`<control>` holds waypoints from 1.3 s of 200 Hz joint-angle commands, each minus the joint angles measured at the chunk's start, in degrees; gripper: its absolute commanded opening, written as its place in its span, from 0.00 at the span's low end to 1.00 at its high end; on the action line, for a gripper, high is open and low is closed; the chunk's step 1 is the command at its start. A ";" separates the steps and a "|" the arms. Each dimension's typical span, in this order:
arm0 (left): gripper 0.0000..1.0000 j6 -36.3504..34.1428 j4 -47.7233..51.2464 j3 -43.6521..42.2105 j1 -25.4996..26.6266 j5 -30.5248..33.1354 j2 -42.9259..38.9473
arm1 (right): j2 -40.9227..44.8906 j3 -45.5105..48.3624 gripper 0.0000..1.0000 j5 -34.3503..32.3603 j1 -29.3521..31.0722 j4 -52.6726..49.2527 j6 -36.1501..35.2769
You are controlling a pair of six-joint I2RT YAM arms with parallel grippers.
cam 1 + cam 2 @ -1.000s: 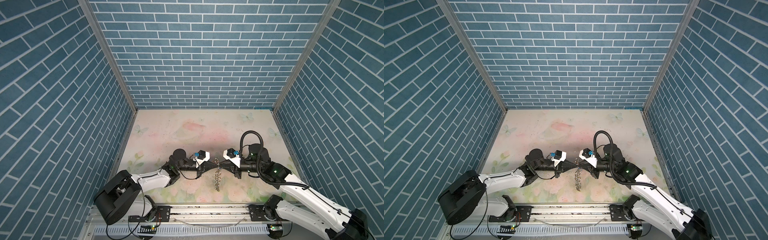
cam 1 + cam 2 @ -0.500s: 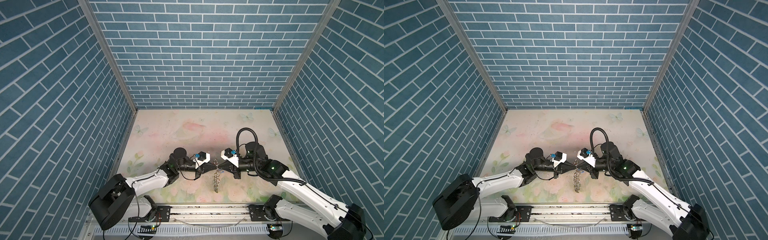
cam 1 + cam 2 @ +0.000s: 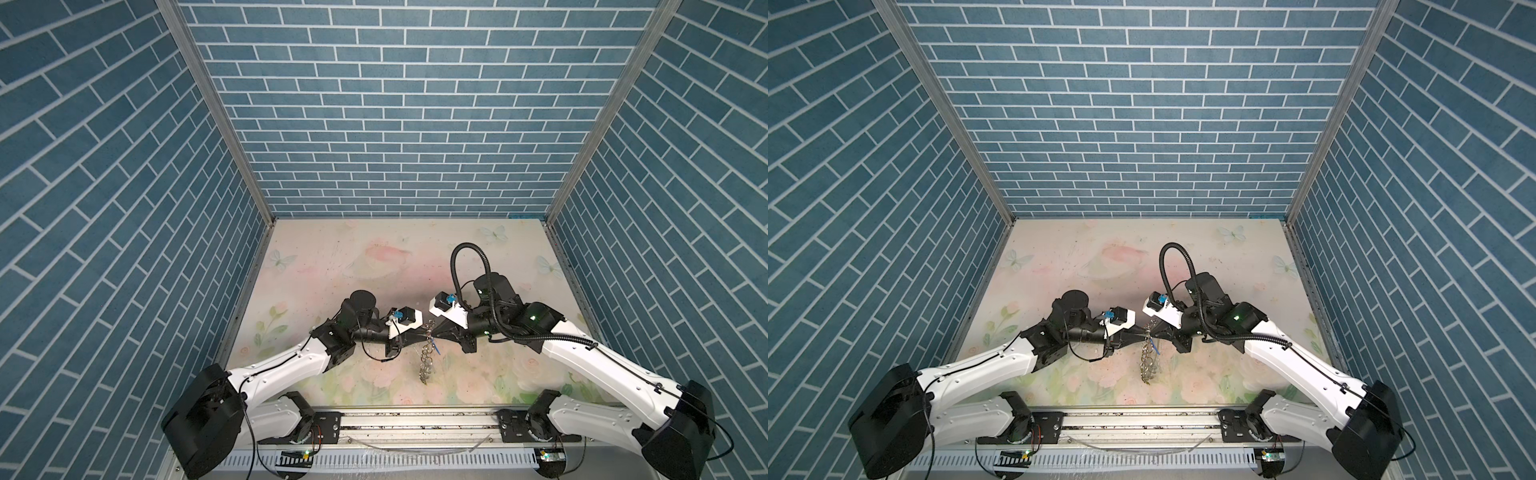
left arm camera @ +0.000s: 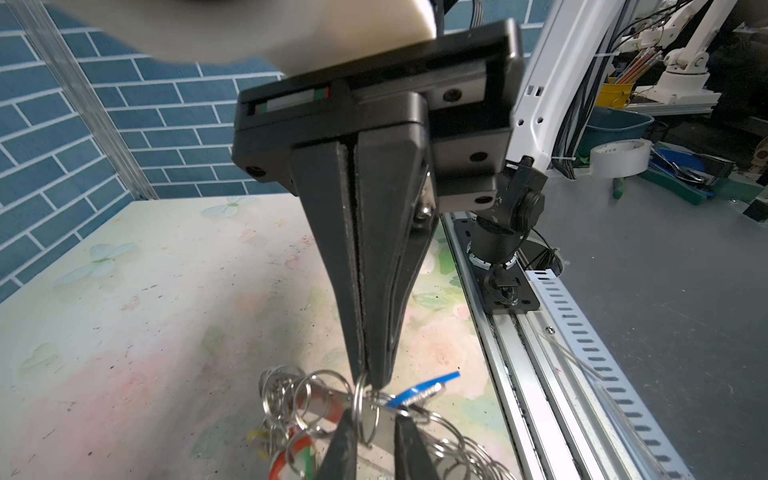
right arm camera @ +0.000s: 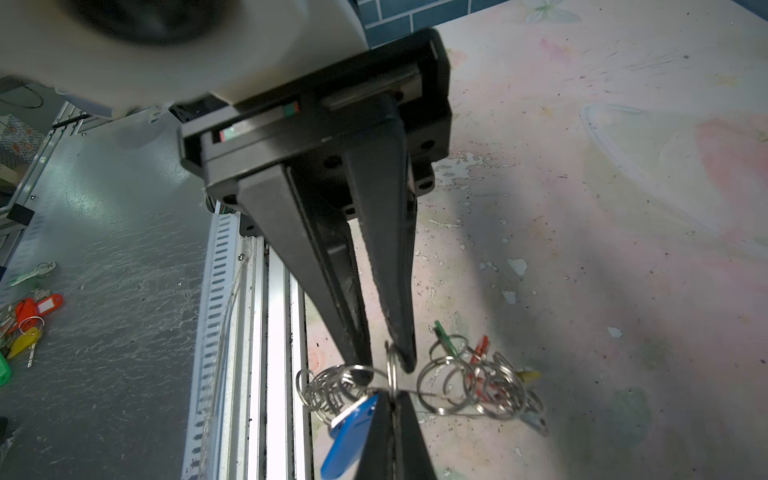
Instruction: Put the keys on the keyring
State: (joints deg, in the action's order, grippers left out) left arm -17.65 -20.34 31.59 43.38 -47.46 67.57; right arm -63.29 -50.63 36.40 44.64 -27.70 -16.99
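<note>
Above the mat (image 3: 374, 270), right fingers (image 4: 374, 291) pinch the keyring (image 3: 426, 365).

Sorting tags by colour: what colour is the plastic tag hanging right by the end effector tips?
Blue tag, clearest in the right wrist view.

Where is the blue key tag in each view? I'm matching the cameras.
Top view: the blue key tag is mid-table, at the top of the dangling keyring.
Top view: same spot.
Left wrist: low, right of centre.
Right wrist: bottom edge, left of centre.
Shared landmark: the keyring's silver rings, beside it everywhere.
</note>
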 commanded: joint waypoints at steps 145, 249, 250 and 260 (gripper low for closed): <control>0.00 4.03 -1.94 1.69 0.13 4.52 1.51 | 7.68 5.06 0.20 -16.52 2.03 13.54 1.54; 0.00 25.08 -13.85 3.03 0.22 23.30 2.93 | 13.20 20.79 0.22 -23.05 5.05 39.43 1.51; 0.00 25.14 -13.85 3.12 0.22 23.29 2.92 | 13.15 20.85 0.21 -23.05 5.08 39.54 1.47; 0.00 25.76 -14.01 3.45 0.22 23.10 3.29 | 12.66 21.23 0.21 -23.74 5.37 41.11 1.23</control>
State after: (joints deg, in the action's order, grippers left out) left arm 3.44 -29.56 33.08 43.44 -26.52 70.26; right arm -50.30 -30.98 14.15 49.32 3.84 -15.29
